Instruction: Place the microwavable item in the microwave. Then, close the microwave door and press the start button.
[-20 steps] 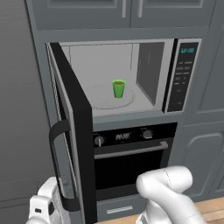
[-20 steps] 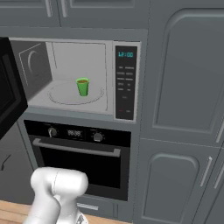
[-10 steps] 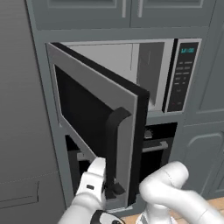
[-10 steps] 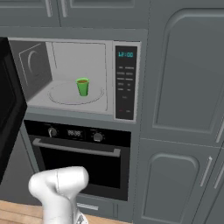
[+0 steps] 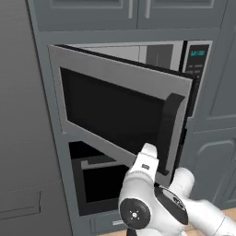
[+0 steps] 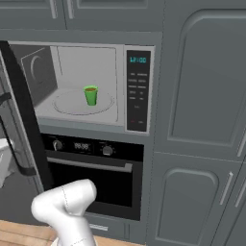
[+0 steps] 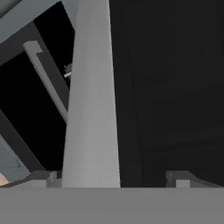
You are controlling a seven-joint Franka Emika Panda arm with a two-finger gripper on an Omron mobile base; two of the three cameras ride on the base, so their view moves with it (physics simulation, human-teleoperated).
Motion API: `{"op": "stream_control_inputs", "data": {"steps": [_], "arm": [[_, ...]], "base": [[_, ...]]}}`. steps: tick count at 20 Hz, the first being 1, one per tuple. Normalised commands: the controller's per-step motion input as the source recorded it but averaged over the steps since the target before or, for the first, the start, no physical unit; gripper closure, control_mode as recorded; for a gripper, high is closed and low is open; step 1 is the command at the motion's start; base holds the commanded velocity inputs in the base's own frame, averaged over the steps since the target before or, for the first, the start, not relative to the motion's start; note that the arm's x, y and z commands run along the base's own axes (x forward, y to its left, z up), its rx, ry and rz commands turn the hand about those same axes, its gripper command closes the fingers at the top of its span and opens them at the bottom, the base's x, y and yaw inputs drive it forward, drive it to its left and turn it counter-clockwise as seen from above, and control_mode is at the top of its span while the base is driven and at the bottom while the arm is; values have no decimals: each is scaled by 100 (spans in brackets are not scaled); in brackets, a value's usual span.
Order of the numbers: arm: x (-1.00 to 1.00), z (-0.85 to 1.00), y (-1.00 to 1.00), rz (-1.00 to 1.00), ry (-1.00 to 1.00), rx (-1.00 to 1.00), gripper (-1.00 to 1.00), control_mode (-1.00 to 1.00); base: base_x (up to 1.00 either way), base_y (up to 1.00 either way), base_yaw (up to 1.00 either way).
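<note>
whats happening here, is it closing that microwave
Yes, it looks that way. The green cup already sits on the turntable inside the microwave, and the robot's end effector is at the lower edge of the microwave door, near its handle. The door is partly swung in but not shut. The start button on the control panel is untouched so far.

oven (half behind microwave door)
</note>
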Motion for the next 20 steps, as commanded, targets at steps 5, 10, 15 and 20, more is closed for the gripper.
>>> {"op": "stream_control_inputs", "data": {"steps": [5,10,15,20], "arm": [[34,26,-96,5,0,23,-100,-100],[50,24,-66,7,0,18,-100,-100],[72,1,-40,10,0,15,-100,-100],[73,0,-28,11,0,12,-100,-100]], "base": [[0,0,0],[0,0,0],[0,0,0],[0,0,0]]}}
